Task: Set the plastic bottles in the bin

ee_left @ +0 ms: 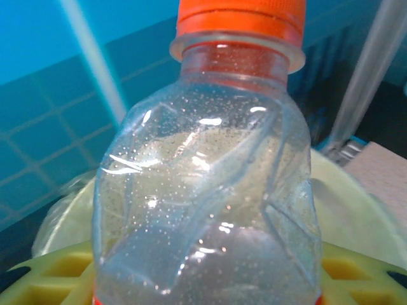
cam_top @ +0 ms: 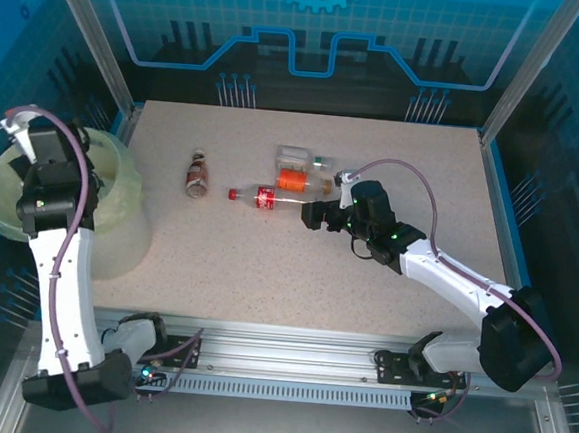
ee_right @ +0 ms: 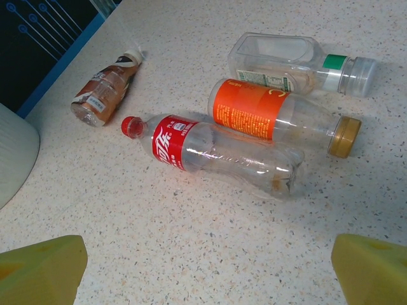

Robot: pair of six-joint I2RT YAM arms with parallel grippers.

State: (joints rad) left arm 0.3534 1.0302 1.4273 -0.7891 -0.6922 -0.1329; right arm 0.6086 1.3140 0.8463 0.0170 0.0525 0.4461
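Observation:
My left gripper (cam_top: 26, 151) hangs over the bin (cam_top: 119, 218), shut on a crumpled clear plastic bottle (ee_left: 210, 190) with an orange cap. Its yellow fingers (ee_left: 51, 274) show on both sides of the bottle, with the bin's pale rim (ee_left: 359, 216) behind. On the table lie a red-label bottle (cam_top: 261, 196) (ee_right: 210, 152), an orange-label bottle (cam_top: 297, 181) (ee_right: 273, 117), a clear squarish bottle (cam_top: 296, 158) (ee_right: 286, 63) and a small brown bottle (cam_top: 197, 173) (ee_right: 105, 95). My right gripper (cam_top: 312, 215) (ee_right: 206, 267) is open, just short of the red-label bottle's base, with bare table between its fingers.
The bin (ee_right: 9, 152) stands at the table's left edge. A metal frame and blue walls (cam_top: 314, 38) surround the speckled table (cam_top: 365, 283). Bare tabletop lies in front of the bottles and to the right of my right arm.

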